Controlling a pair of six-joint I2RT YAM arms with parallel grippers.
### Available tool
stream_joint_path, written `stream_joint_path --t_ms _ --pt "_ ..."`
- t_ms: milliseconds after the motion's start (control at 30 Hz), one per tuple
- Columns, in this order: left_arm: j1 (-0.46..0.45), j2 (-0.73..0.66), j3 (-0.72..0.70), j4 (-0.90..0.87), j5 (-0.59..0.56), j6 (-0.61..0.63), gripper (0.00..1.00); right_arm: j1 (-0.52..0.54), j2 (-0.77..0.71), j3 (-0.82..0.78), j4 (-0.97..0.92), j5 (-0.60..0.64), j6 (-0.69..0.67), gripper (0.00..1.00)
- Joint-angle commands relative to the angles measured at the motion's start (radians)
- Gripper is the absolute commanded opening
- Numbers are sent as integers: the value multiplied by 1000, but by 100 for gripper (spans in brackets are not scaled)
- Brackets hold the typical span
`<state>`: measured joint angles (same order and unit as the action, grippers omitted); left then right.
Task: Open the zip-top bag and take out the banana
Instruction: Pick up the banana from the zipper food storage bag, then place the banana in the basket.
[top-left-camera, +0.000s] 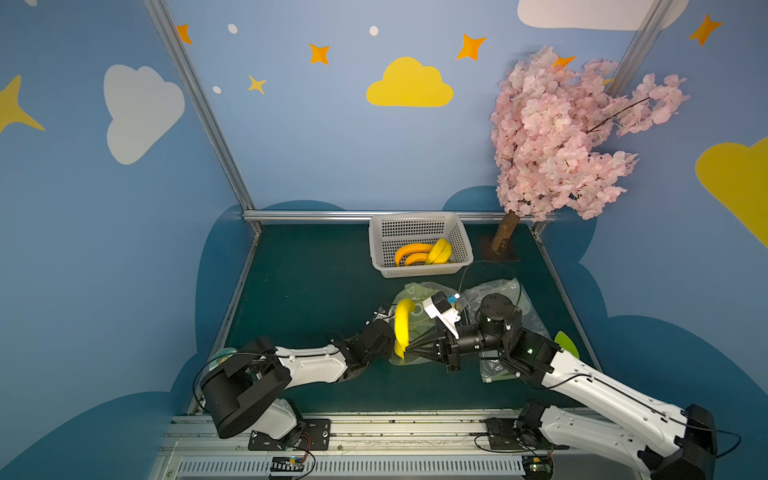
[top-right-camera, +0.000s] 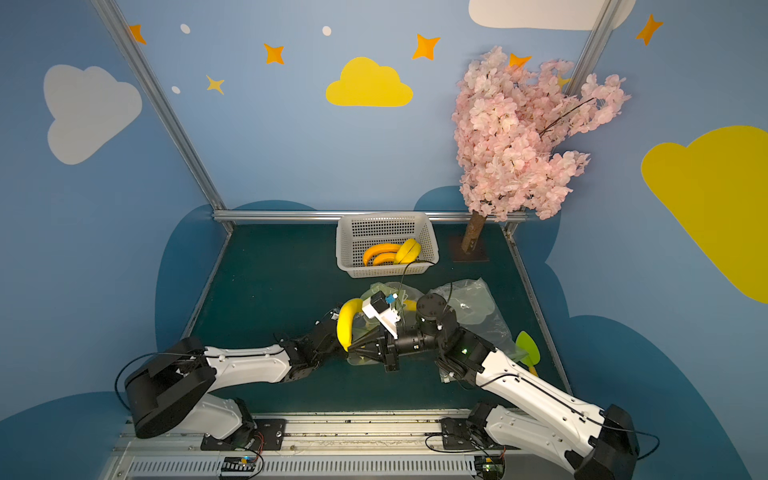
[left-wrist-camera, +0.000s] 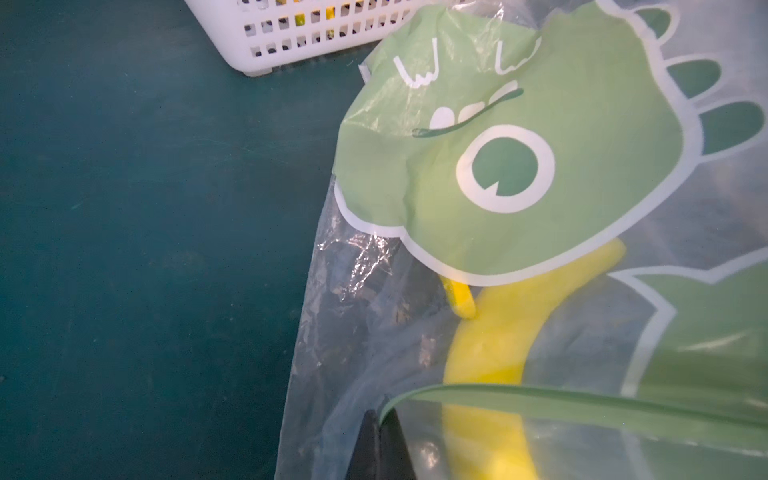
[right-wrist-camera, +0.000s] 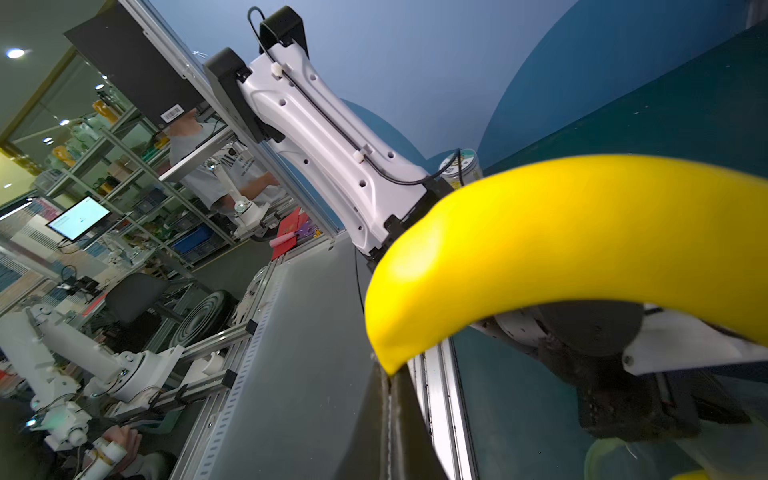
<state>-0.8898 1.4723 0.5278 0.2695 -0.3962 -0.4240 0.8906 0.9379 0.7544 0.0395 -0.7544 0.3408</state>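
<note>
– Checking both top views first: where's the banana?
– Out of the zip-top bag, up off the green mat, standing near upright. R gripper is clamped on its lower tip, coming in from the right. The bag lies on the mat beneath & behind it.
– L arm?
– Reaches to the bag's near edge from the left; its tip is hidden behind the banana. White basket at the back of the mat has more bananas in it. A 2nd clear bag, crumpled, lies under the R arm's wrist.
– L wrist view?
– L gripper: dark tips pressed together on the bag's green zip strip. Dino print on the film, & a yellow curved shape shows through it. Can't tell if that's the held fruit or another.
– R wrist view?
– Fingertips closed tight w/ the banana's pointed end nipped between them; the rest of it curves across the frame.
</note>
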Motion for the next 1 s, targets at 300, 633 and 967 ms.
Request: stream_joint_path --t_ms 300,633,967 --pt "20 -134 -33 -127 -149 -35 3 -309 186 236 -370 237 -274 0" --pt "19 -418 -96 -457 -360 -252 3 -394 905 781 -463 222 -345 0" --pt "-9 -560 -91 -746 -513 -474 3 -391 1110 942 -494 403 -293 0"
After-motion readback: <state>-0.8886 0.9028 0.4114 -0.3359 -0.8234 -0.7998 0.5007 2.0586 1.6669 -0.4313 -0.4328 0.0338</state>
